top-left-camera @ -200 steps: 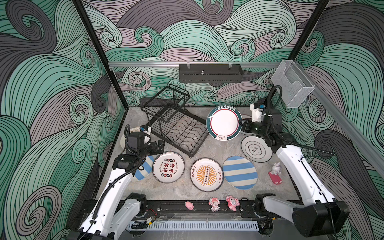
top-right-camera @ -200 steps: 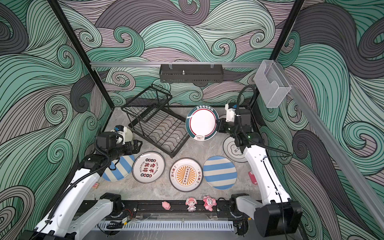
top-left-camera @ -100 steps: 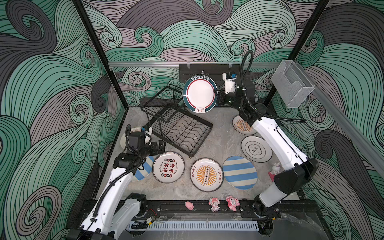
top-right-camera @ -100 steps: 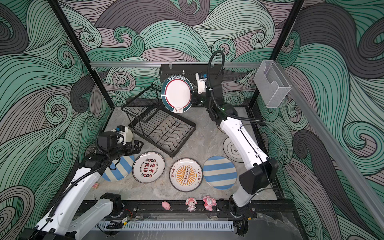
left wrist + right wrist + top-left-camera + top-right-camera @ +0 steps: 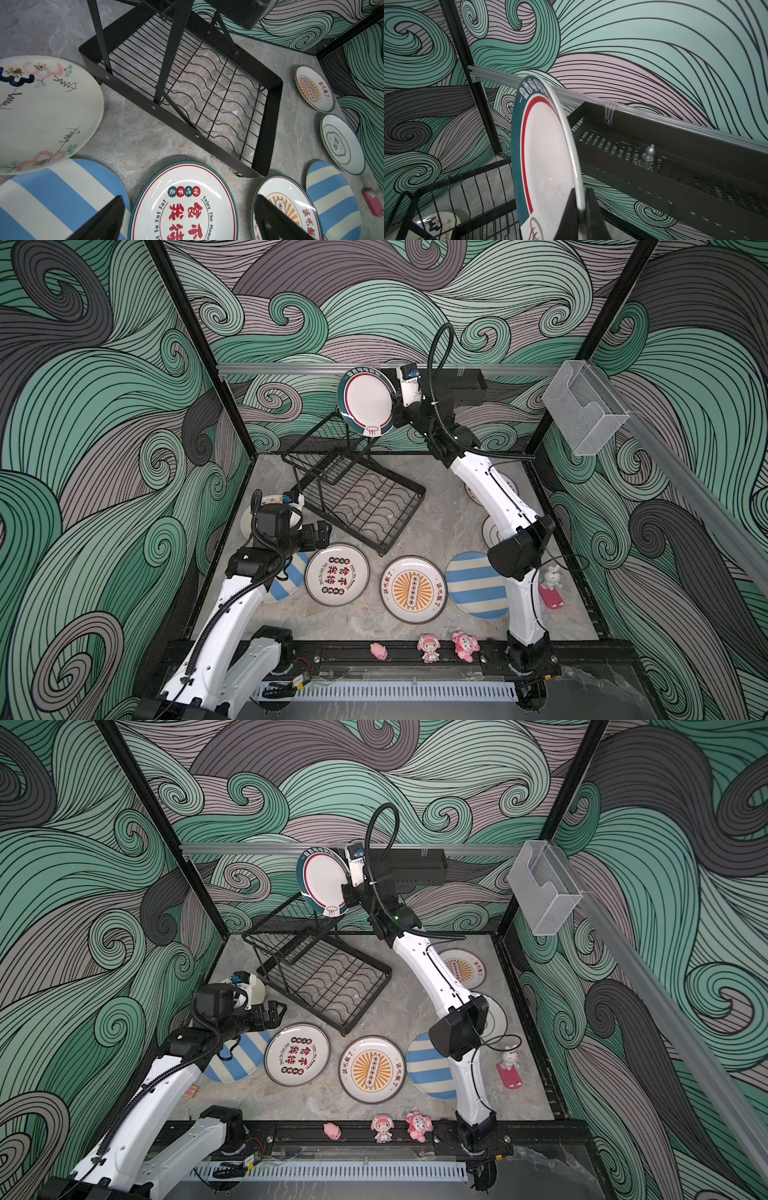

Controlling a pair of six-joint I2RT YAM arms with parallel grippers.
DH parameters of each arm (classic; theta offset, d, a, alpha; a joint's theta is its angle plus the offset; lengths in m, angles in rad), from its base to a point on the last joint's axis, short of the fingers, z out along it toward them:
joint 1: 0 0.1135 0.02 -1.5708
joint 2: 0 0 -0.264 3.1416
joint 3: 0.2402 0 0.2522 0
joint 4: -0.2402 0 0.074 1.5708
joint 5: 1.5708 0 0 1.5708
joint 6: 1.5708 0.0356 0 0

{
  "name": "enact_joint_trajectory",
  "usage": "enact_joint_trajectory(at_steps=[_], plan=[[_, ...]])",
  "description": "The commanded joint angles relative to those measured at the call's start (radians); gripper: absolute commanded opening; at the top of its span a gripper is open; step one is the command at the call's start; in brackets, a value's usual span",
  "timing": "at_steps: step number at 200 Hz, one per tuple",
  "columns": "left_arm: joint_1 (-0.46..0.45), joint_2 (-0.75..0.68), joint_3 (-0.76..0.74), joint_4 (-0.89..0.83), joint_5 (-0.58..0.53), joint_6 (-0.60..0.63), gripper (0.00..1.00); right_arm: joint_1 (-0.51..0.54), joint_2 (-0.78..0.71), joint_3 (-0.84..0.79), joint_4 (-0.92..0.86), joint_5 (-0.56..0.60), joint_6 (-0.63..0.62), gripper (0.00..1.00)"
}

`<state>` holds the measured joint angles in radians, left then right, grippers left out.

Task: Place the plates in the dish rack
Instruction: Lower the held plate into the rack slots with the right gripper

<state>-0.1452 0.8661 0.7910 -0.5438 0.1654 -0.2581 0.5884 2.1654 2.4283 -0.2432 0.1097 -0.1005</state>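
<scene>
R gripper (image 5: 394, 408) pinches tight on teal-rimmed plate (image 5: 366, 403). Plate's upright on edge at 12 o'clock, above dish rack (image 5: 365, 506) upper tier. L gripper (image 5: 319, 532): jaws wide, empty, 8 o'clock, by red-character plate (image 5: 337, 574).

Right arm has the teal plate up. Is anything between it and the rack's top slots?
Nothing visible. The plate, on edge in the right gripper, hangs just above the rack's upper tier, whose slots look empty. The wall shelf is close behind it, not beneath.
</scene>
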Motion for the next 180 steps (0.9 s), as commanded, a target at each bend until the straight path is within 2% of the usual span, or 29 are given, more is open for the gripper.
enact_joint_trajectory(at_steps=[1,73,116,180], plan=[[0.013,-0.003,0.014,-0.031,-0.025,0.015,0.99,0.024,0.01,0.04,0.159,0.055,-0.071,0.0],[0.012,0.006,0.012,-0.015,0.016,0.011,0.99,0.045,0.124,0.064,0.354,0.139,-0.197,0.0],[0.013,-0.009,0.01,-0.025,-0.005,0.016,0.99,0.048,0.211,0.198,0.341,0.107,-0.192,0.0],[0.013,-0.008,0.009,-0.02,-0.001,0.017,0.99,0.047,0.24,0.182,0.352,0.102,-0.188,0.0]])
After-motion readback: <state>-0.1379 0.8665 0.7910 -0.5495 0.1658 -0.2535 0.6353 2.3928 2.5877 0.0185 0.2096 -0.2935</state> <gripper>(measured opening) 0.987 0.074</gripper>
